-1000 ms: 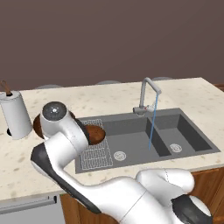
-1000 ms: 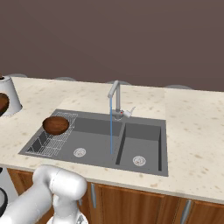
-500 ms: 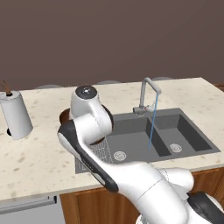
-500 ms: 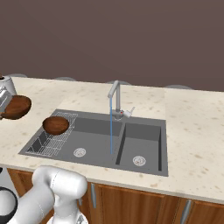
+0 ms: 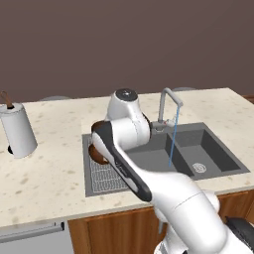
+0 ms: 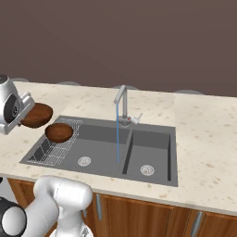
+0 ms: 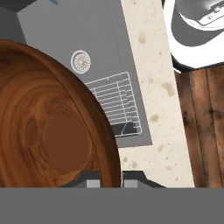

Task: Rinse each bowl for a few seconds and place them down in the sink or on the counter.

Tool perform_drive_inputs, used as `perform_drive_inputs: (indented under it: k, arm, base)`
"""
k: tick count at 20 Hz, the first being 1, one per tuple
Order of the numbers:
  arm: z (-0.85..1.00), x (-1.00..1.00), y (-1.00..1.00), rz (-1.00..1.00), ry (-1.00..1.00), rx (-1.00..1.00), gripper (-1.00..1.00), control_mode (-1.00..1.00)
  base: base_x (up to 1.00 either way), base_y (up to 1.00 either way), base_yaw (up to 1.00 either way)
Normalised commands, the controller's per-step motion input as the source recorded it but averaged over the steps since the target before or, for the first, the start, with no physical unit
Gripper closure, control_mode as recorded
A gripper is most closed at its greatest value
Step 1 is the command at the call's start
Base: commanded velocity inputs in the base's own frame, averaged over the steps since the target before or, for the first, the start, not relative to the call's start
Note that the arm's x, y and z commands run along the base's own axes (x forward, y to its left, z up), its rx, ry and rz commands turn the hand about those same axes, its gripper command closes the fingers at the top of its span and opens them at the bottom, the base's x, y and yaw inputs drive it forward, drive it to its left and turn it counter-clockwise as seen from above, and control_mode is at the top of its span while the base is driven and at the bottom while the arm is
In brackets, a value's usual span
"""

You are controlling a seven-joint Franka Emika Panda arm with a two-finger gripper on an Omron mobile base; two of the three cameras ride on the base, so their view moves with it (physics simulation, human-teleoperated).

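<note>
My gripper [image 6: 24, 115] at the far left is shut on the rim of a reddish-brown wooden bowl [image 6: 38, 115], held tilted over the left edge of the dark grey sink [image 6: 152, 139]. In the hand view the held bowl [image 7: 48, 131] takes up the left side, its rim pinched between my gripper [image 7: 111, 178] fingertips. A second bowl [image 6: 59, 132] rests on the wire grid [image 6: 53, 148] in the sink's left basin. In the left base view my arm hides most of a brown bowl [image 5: 98, 155] at the sink's left end.
A thin stream of water [image 6: 117, 136] runs from the curved faucet [image 6: 121, 98] into the basin near the divider. A tall white cylinder with a brown stick [image 5: 17, 131] stands on the beige counter [image 5: 49, 168] at the left. Round drains [image 6: 146, 170] mark both basins.
The arm has swung right, carrying the held bowl from the counter beside the white cylinder to the sink's left edge. The bowl on the grid has not moved.
</note>
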Motion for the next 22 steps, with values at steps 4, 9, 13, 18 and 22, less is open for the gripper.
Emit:
perform_drive_inputs:
  k: [4, 9, 13, 18, 22]
  arm:
    - [0.0, 0.3, -0.54, -0.1, 0.06, 0.03, 1.0, -1.0]
    - [0.0, 0.32, -0.52, -0.1, 0.05, 0.02, 1.0, -1.0]
    - [0.0, 0.37, -0.51, -0.09, 0.06, 0.01, 1.0, -1.0]
    - [-0.03, 0.32, -0.56, -0.1, 0.09, 0.01, 1.0, -1.0]
    - [-0.02, 0.31, -0.56, -0.12, 0.11, 0.0, 1.0, -1.0]
  base:
    - [0.0, 0.0, 0.0]
    - [0.0, 0.0, 0.0]
    - [0.0, 0.0, 0.0]
    - [0.0, 0.0, 0.0]
    - [0.0, 0.0, 0.0]
